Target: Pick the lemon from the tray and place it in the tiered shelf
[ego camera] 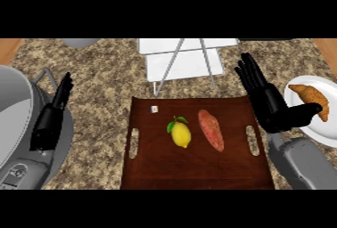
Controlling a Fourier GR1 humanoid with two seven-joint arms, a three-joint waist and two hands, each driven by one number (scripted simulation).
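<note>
Lemon lying on brown tray, near tray's middle, stem and leaf toward far side. Sweet potato just beside it on the right, not touching. Small white bit near tray's far left corner. Right hand above tray's right edge, fingers straight and spread wide, holding nothing, well to the right of lemon with sweet potato between. Left hand off at left over grey appliance, fingers straight, holding nothing, apart from tray. White tiered shelf at far side of speckled surface, beyond tray. White plate with croissant at right, just beside right hand.
</note>
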